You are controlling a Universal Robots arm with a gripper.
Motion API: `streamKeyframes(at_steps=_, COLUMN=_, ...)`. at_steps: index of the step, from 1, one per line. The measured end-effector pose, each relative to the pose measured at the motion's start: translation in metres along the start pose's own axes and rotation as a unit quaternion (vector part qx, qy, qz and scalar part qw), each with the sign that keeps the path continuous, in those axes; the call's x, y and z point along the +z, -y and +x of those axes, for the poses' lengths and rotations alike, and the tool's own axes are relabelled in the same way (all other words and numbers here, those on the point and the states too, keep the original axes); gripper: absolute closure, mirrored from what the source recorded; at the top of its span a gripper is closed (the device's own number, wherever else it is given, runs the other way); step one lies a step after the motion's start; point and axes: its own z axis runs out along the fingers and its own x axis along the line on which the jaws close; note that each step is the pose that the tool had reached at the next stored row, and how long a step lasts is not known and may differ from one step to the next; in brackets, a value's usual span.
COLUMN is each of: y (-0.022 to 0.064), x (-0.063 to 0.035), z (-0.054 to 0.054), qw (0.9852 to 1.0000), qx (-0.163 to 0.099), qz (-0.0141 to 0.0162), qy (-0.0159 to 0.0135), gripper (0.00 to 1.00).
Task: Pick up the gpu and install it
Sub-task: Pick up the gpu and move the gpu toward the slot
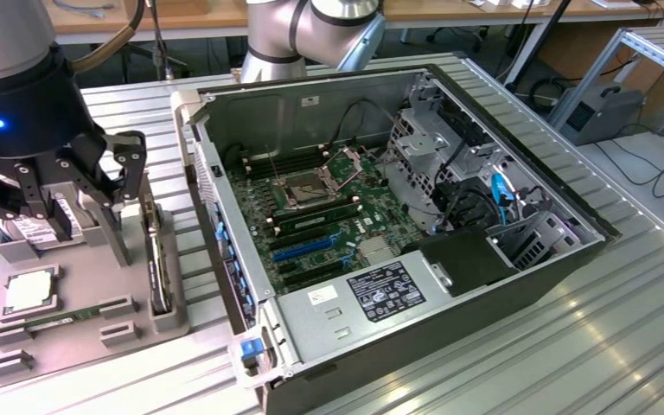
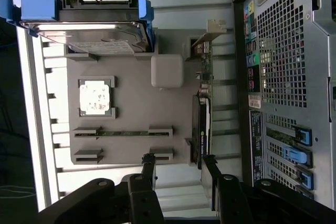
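At the exterior view's left the gripper (image 1: 92, 212) hangs released, its fingers spread with nothing between them, over the far part of the grey holder tray (image 1: 79, 341). On that tray lie a processor (image 1: 28, 291) and, nearer, a narrow memory stick (image 1: 61, 317). In the wrist view a hard drive (image 2: 94, 38) stands at the tray's end. The gpu (image 1: 162, 259) stands on its long edge in a slot along the tray's right side, just beside the open computer case (image 1: 459, 346), and it is not yet gripped. In the wrist view one finger (image 2: 208, 169) lines up almost with the card's thin edge, so a straight descent might land on the card rather than straddle it. That could tip the card in its slot or press on the fan. A grip taken off-centre might let so thin a card swing. Further right, the motherboard (image 1: 332, 216) lies in the case, crowded by cables and a drive cage. The gripper covers most of the hard drive in the exterior view. The card is seen edge-on, so its fan face and connector are hard to make out, as is the slot that would take it.
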Motion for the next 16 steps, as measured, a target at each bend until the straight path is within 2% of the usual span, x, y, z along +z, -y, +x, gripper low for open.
streamKeyframes(at_steps=16, y=0.0001, x=0.0057, z=0.0002, qw=1.0, qx=0.0, qz=0.0, qy=0.0, gripper=0.52)
